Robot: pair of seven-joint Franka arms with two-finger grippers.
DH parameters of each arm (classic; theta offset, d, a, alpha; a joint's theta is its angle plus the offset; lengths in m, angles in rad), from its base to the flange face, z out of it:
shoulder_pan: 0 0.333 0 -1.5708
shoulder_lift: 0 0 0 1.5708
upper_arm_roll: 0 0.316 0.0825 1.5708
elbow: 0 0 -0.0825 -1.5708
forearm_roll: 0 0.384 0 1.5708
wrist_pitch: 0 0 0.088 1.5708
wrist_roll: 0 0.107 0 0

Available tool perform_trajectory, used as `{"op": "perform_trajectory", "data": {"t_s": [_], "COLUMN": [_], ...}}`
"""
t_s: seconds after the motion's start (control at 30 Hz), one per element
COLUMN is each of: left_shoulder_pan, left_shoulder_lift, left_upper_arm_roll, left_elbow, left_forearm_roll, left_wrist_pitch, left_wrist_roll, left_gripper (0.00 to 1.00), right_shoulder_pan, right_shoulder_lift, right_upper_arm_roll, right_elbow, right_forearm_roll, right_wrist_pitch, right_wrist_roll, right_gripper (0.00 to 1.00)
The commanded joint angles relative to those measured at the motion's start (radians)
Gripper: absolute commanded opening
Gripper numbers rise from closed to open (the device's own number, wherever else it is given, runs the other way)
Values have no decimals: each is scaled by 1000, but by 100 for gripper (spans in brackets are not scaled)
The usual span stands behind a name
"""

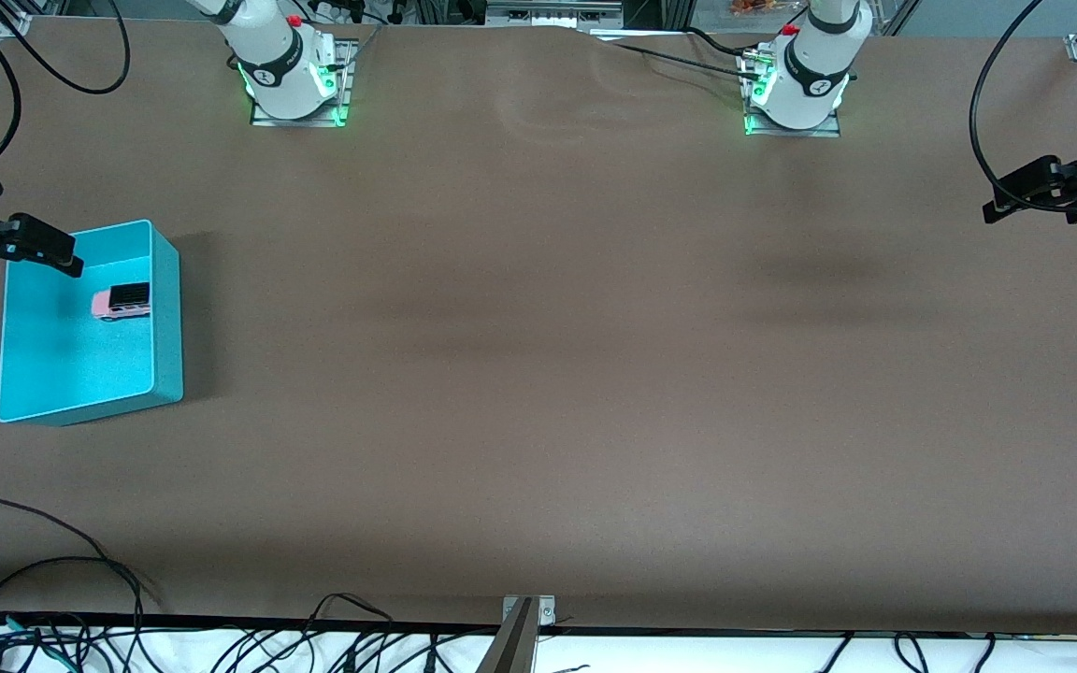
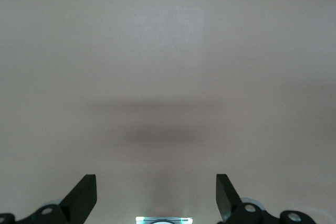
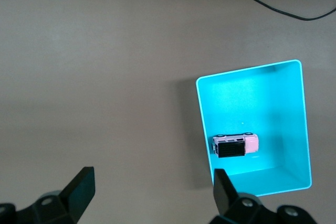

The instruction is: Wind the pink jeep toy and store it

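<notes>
Standing on its wheels inside the teal bin, the pink jeep toy sits at the right arm's end of the desk. Over the bin's farther corner hangs the right pincer, spread wide and empty. At the desk's other end hangs the left pincer, spread wide and empty too.

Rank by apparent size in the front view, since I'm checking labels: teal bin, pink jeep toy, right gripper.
1. teal bin
2. right gripper, raised over the bin's corner, so nearness may inflate it
3. pink jeep toy, inside the bin
</notes>
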Motion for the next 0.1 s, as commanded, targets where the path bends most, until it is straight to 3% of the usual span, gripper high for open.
{"op": "perform_trajectory", "data": {"t_s": [0.0, 0.07], "left_shoulder_pan": [5, 5], "left_shoulder_lift": [16, 14], "left_upper_arm_roll": [-1, 1], "left_elbow": [32, 32], "left_forearm_roll": [-5, -5], "left_wrist_pitch": [-6, -6], "left_wrist_roll": [2, 2], "left_gripper": [100, 100], "right_shoulder_pan": [4, 4], "right_shoulder_lift": [15, 15], "right_upper_arm_roll": [1, 1], "right_elbow": [40, 39], "right_forearm_roll": [-8, -8], "right_wrist_pitch": [-32, -33], "right_wrist_roll": [16, 16], "right_gripper": [100, 100]}}
